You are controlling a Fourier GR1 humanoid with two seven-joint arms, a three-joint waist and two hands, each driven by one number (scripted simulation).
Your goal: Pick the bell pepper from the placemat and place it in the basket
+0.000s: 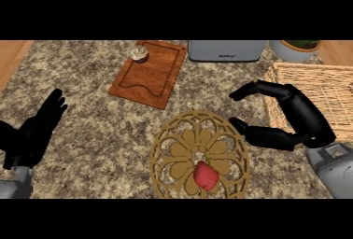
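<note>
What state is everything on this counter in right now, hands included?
bell pepper: lying on the placemat's near part, untouched.
placemat: lying flat, carrying only the pepper.
basket: at the right, shown part empty.
right hand: open, empty, between placemat and basket.
left hand: open, resting at the left edge, fingers up.
cutting board: flat, small round thing at its far corner.

Speckled stone counter [82,79], bare wood [12,52] at both upper corners.

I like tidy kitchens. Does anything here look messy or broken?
Nothing is spilled or broken. The pepper lies on the placemat, and the basket sits upright. Only the board lies slanted on the counter, with a small round thing on its corner.
</note>
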